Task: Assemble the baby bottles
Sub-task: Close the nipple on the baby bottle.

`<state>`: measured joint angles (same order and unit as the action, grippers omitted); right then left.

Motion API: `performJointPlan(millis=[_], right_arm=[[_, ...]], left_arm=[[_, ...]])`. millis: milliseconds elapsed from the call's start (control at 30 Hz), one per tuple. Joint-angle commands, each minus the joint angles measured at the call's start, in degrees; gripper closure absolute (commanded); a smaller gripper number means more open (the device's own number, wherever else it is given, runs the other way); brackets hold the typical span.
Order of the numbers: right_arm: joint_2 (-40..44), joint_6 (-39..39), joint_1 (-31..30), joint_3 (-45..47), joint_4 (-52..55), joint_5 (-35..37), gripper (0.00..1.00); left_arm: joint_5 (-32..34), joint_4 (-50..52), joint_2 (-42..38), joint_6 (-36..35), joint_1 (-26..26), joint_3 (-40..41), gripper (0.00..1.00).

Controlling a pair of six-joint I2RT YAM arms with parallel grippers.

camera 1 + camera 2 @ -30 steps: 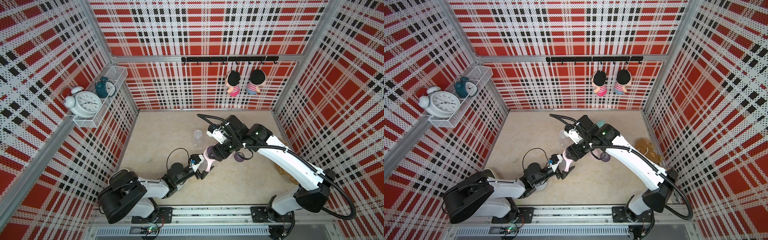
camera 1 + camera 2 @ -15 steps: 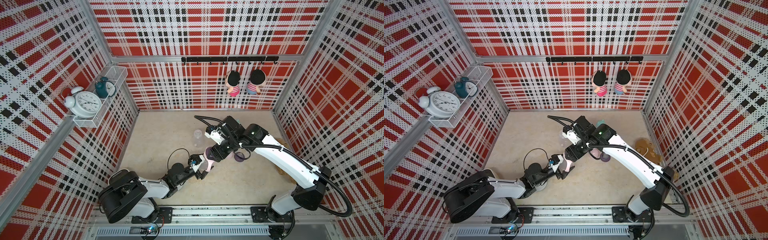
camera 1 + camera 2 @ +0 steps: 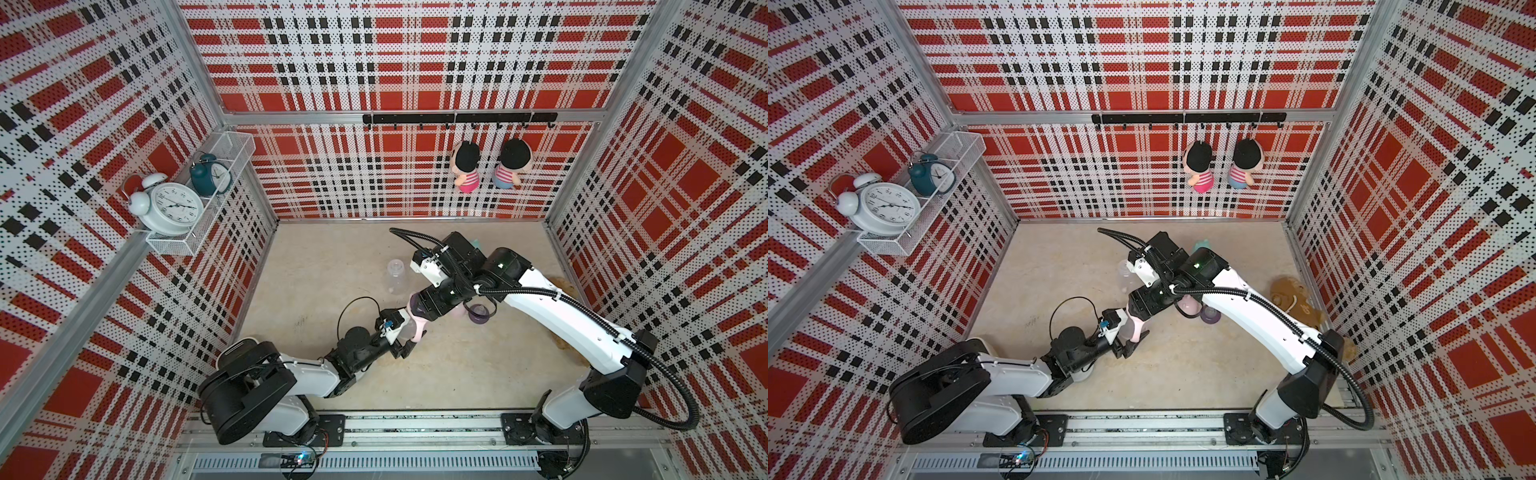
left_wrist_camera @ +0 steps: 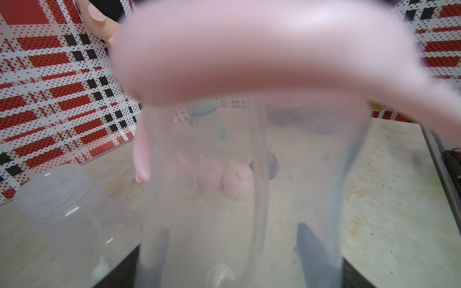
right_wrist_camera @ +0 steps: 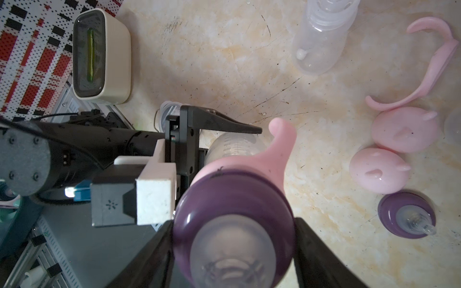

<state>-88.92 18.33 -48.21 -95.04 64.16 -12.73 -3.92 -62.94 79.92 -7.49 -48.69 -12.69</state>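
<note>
Above the worktop (image 3: 457, 374), my left fingers (image 5: 224, 124) clench the clear bottle (image 5: 234, 144) and my right fingers (image 5: 319, 254) grasp the purple collar (image 5: 232, 192) atop it (pink handle ring (image 5: 277, 149) between); I fear a tilted twist cross-threads it or spins the bottle loose.

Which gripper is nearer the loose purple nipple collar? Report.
Right. The right gripper holds the clear bottle's top beside the loose purple collar; the left gripper grips that bottle from the left side.

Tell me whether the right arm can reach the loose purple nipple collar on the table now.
Probably not yet: the right gripper is clamped on another nipple collar atop the held bottle. The loose collar lies nearby, uncovered.
</note>
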Motion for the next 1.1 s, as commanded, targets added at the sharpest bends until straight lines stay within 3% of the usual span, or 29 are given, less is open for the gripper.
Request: performJointPlan(millis=[0, 200, 433, 667, 800, 1067], right_arm=[[-1.27, 8.11, -0.49, 2.84, -4.49, -3.78, 0.39], [-2.90, 18.40, -0.49, 3.01, -5.02, -3.30, 0.43], [-4.68, 18.69, -0.62, -0.21, -1.22, 0.89, 0.45], [-3.62, 9.88, -0.93, -2.06, 2.05, 11.52, 0.45], [-2.06, 6.13, -0.92, -1.53, 0.67, 12.52, 0.45], [1.34, 2.07, -0.90, 3.22, -6.26, 2.49, 0.44]], left_arm=[[6.44, -5.37, -0.13, -0.76, -2.53, -2.43, 1.00], [13.87, -9.31, 1.49, -1.40, -4.69, -2.28, 1.00], [15.10, -10.13, 1.75, -2.02, -5.01, -2.36, 1.00], [1.02, -8.25, -0.43, 1.45, 0.26, -1.32, 1.00], [-8.15, -6.87, -2.13, 4.56, 3.77, -1.35, 1.00], [-12.22, -4.97, -4.59, 4.75, 3.93, -1.73, 1.00]])
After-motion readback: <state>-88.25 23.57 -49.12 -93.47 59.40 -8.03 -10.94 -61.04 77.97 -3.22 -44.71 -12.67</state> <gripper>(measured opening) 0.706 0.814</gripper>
